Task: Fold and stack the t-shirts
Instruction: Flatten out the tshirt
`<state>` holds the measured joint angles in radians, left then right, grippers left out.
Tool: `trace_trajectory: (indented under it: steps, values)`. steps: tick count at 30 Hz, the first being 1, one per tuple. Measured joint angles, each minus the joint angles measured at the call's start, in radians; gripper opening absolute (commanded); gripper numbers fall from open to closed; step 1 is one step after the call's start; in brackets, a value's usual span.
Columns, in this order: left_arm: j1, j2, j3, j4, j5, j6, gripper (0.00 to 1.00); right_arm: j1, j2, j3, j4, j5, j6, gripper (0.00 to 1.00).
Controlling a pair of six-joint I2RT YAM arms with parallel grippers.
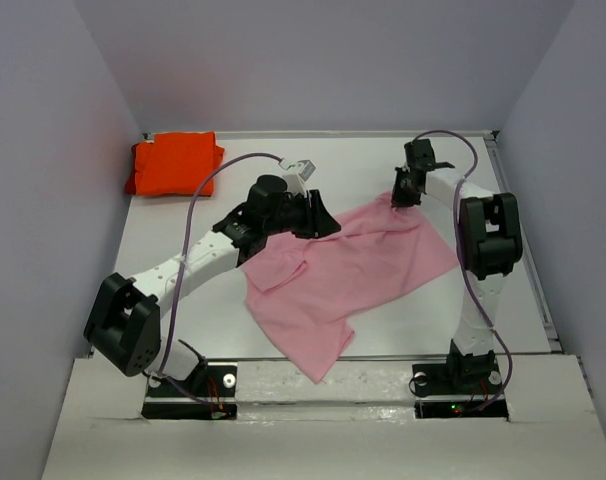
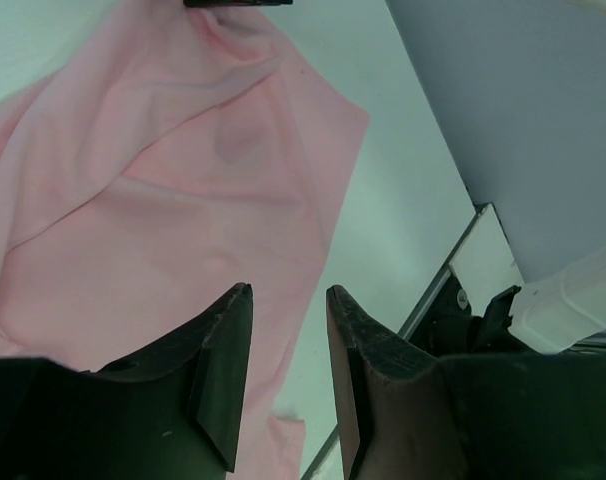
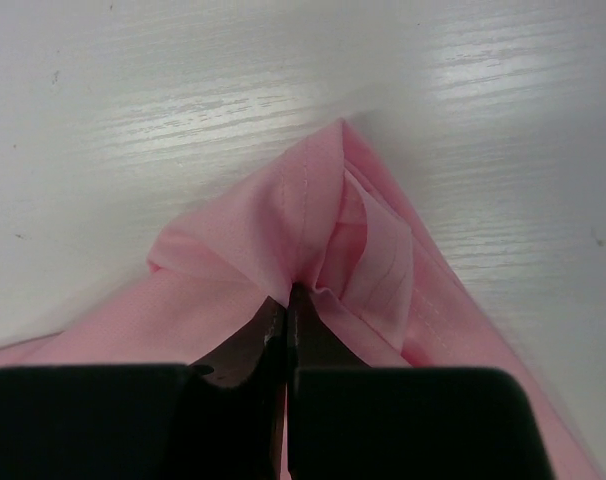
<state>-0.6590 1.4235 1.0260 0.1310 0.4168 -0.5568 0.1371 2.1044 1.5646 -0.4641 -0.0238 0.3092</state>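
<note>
The top view alone shows the whole layout: the pink t-shirt [image 1: 353,265] lies spread and rumpled across the middle of the counter [image 1: 353,165], with one end reaching the near edge. The orange t-shirt [image 1: 173,163] sits folded in the far left corner, well apart from the pink one. The right wrist view supplies what the top view cannot: the right hand [image 3: 286,300] has its fingers pressed together on a bunched, hemmed edge of the pink t-shirt, which peaks upward from the counter at the pinch point. In the top view this hand [image 1: 401,192] is at the shirt's far right corner, pointing downward. The left wrist view shows the left hand [image 2: 288,295] with its fingers apart and nothing between them, above the pink cloth. The left arm reaches diagonally to the shirt's far left edge [image 1: 318,218].
</note>
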Motion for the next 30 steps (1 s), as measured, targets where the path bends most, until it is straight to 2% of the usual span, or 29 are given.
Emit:
trace_trajectory:
  steps: [22, 24, 25, 28, 30]
  values:
    - [0.013, 0.000, -0.039, -0.036, 0.005, 0.059, 0.45, -0.022, -0.055, 0.067, -0.019, 0.293, -0.046, 0.00]
    - [0.014, 0.000, -0.045, -0.035, 0.010, 0.063, 0.45, -0.028, -0.044, 0.099, -0.019, 0.304, -0.050, 0.33]
    - [0.016, 0.000, -0.047, -0.035, 0.012, 0.066, 0.45, -0.033, -0.033, 0.117, -0.021, 0.306, -0.053, 0.44]
    - [0.022, 0.000, -0.051, -0.040, 0.013, 0.078, 0.45, -0.049, -0.002, 0.145, -0.018, 0.310, -0.052, 0.66]
    - [0.029, 0.000, -0.052, -0.046, 0.012, 0.085, 0.46, -0.058, 0.012, 0.143, -0.027, 0.305, -0.052, 0.72]
